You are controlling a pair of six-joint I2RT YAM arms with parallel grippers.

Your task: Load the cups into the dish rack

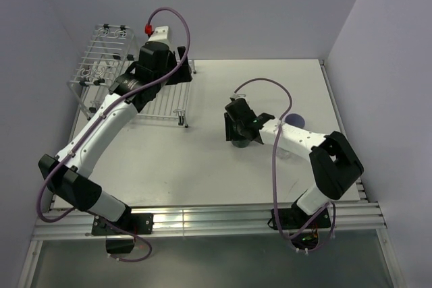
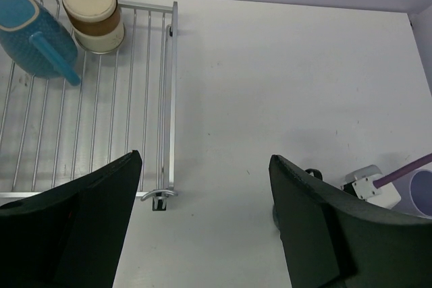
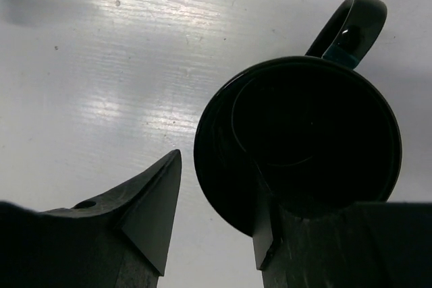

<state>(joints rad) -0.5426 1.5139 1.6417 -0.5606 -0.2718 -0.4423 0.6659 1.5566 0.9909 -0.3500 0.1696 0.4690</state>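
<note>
My right gripper (image 1: pixel 237 129) is open over a dark teal mug (image 3: pixel 297 139) standing mid-table. One finger (image 3: pixel 152 207) is outside its wall and the other is at the rim, with a gap showing. The mug's handle points away. My left gripper (image 2: pixel 206 160) is open and empty, high by the white wire dish rack's (image 2: pixel 169 99) front right corner. On the rack's flat grid a light-blue mug (image 2: pixel 34 35) stands upside down beside an upside-down tan-brown cup (image 2: pixel 94 15). A lavender tumbler (image 1: pixel 294 120) stands behind the right arm. I cannot make out the clear tumbler.
The rack's taller basket part (image 1: pixel 101 55) stands at the far left by the wall. Walls close the table at the back and both sides. A purple cable (image 1: pixel 273 166) hangs along the right arm.
</note>
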